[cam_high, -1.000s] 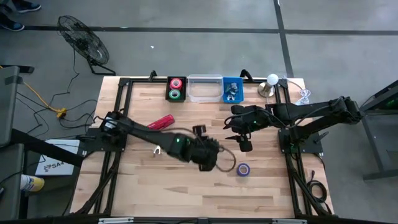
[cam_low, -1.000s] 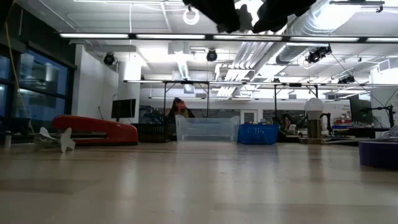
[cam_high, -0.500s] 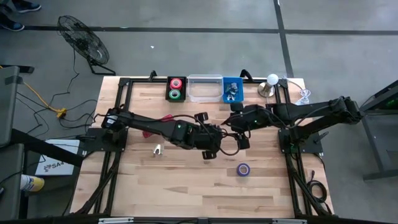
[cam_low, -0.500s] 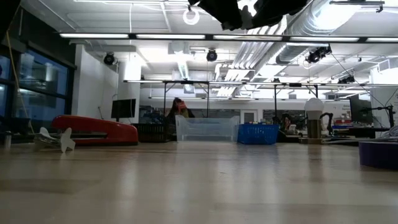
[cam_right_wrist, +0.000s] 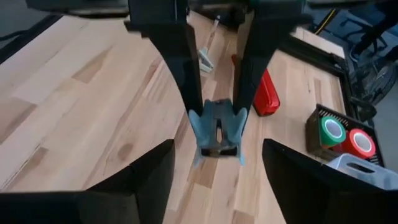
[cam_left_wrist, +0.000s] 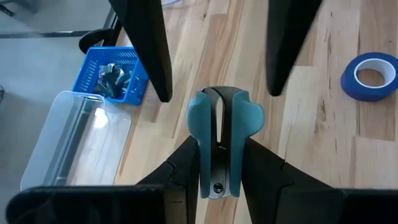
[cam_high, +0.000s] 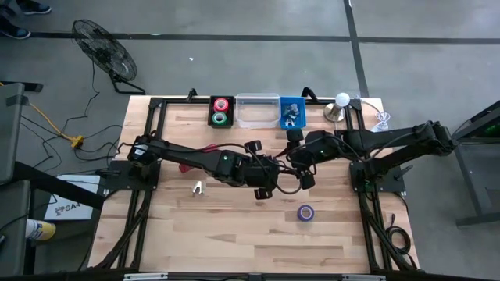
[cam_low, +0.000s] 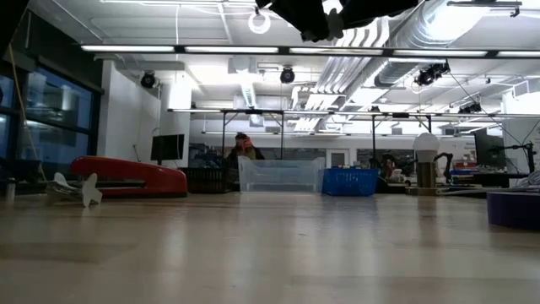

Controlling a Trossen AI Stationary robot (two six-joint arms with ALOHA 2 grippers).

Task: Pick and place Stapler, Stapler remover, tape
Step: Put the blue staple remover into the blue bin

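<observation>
Left end effector (cam_left_wrist: pixel 214 158): clamped on the teal stapler remover (cam_left_wrist: pixel 219 127), mid-tabletop (cam_high: pixel 180 234); scarcely moved since half a second ago.
Right end effector (cam_right_wrist: pixel 214 93): fingers spread, straddling the remover; has edged closer.
Stapler (cam_low: pixel 131 177): unmoved.
Blue tape (cam_high: pixel 305 212): unmoved.

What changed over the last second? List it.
The left end effector, shut on the stapler remover, moved away from the tape to the right end effector, setting the remover between its open fingers. The stapler and tape stayed put.
</observation>
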